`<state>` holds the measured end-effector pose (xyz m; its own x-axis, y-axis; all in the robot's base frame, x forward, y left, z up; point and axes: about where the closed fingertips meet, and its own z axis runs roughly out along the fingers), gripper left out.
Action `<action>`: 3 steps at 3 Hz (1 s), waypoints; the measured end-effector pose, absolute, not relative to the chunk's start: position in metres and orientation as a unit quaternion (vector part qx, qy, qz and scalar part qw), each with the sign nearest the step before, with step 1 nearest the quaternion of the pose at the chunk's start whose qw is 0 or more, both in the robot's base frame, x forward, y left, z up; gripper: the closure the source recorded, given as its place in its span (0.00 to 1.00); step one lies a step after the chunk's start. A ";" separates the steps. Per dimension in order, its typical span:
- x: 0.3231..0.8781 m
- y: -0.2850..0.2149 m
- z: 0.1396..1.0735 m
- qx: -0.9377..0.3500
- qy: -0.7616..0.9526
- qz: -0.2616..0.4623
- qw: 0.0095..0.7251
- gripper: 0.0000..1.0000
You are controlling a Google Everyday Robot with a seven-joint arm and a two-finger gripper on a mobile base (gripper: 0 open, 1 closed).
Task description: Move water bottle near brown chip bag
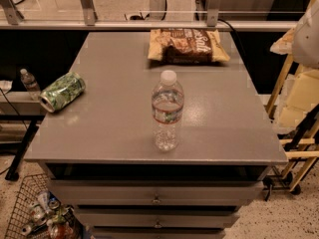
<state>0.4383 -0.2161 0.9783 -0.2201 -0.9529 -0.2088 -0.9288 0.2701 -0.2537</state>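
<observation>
The water bottle [167, 111] stands upright on the grey table [114, 128], near the middle of its front half; it is clear, with a white cap and a red, white and green label band. The brown chip bag [188, 45] lies flat at the table's far edge, right of centre, well behind the bottle. Bare table top lies between the two. My gripper is in view at the far right edge, open and raised; nothing of it shows near the bottle.
A green patterned drink can [62, 91] lies on its side at the table's left edge. A small clear bottle [29, 82] stands on a lower surface beyond it. A wire basket [35, 210] sits on the floor front left. Wooden frames [294, 108] stand to the right.
</observation>
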 end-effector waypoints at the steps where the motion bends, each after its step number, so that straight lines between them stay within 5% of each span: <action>1: 0.438 -0.216 0.978 -0.603 0.780 -0.037 0.163 0.00; 3: 0.441 -0.185 0.940 -0.618 0.745 0.089 0.233 0.00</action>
